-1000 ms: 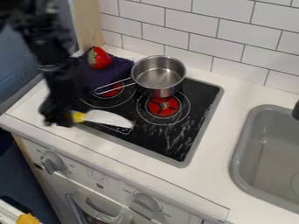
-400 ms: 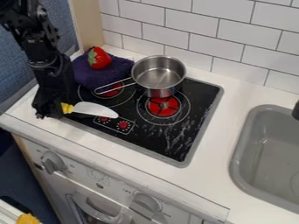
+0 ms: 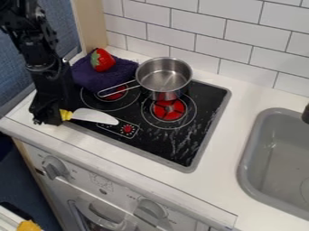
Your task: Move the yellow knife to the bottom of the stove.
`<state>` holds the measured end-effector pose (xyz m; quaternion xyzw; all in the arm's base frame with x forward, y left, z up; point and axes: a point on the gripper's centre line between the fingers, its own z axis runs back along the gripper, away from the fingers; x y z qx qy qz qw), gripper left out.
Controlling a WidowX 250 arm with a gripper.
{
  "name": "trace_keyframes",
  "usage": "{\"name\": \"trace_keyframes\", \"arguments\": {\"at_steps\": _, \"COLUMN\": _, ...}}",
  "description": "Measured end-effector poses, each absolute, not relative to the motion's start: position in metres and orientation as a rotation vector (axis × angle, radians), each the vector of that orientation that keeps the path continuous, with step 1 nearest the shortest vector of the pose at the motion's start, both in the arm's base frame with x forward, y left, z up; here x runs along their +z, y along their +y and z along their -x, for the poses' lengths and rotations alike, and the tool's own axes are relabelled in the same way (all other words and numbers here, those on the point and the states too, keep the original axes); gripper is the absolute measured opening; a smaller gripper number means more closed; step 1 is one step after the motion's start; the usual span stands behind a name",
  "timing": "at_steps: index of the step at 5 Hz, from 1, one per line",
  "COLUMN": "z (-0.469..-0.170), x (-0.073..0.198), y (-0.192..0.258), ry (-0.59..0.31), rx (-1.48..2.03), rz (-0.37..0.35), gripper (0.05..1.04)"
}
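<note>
Pincer (image 3: 53,117) at 9 o'clock of stove (image 3: 183,145), closed on yellow knife (image 3: 86,115) by its handle (image 3: 65,115). Likely light, stiff, slick; handle suits gripping, blade (image 3: 101,117) may pivot.

The black, jointed robot arm (image 3: 43,63) is being held in a steep downward pose from the upper left, and the black two-finger gripper (image 3: 49,116) at its lower end is being held closed in a grip.

White-tiled wall (image 3: 194,25) behind, blue textured surface (image 3: 60,20) and pale wooden post (image 3: 91,22) at left.
</note>
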<state>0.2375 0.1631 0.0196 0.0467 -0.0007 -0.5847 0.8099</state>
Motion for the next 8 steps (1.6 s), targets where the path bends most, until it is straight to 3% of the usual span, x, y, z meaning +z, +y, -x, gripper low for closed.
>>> {"name": "trace_keyframes", "arguments": {"at_steps": 1, "z": -0.236, "x": 0.018, "y": 0.163, "ry": 0.013, "rx": -1.256, "rz": -0.076, "gripper": 0.508}}
{"name": "trace_keyframes", "arguments": {"at_steps": 2, "z": -0.237, "x": 0.021, "y": 0.166, "ry": 0.020, "rx": -1.222, "rz": -0.083, "gripper": 0.816}}
{"name": "trace_keyframes", "arguments": {"at_steps": 3, "z": -0.235, "x": 0.020, "y": 0.162, "ry": 0.016, "rx": -1.185, "rz": -0.055, "gripper": 1.001}}
{"name": "trace_keyframes", "arguments": {"at_steps": 6, "z": -0.229, "x": 0.059, "y": 0.145, "ry": 0.071, "rx": -1.072, "rz": -0.124, "gripper": 1.001}}
{"name": "trace_keyframes", "arguments": {"at_steps": 8, "z": -0.222, "x": 0.068, "y": 0.110, "ry": 0.108, "rx": -0.574, "rz": -0.070, "gripper": 0.999}}
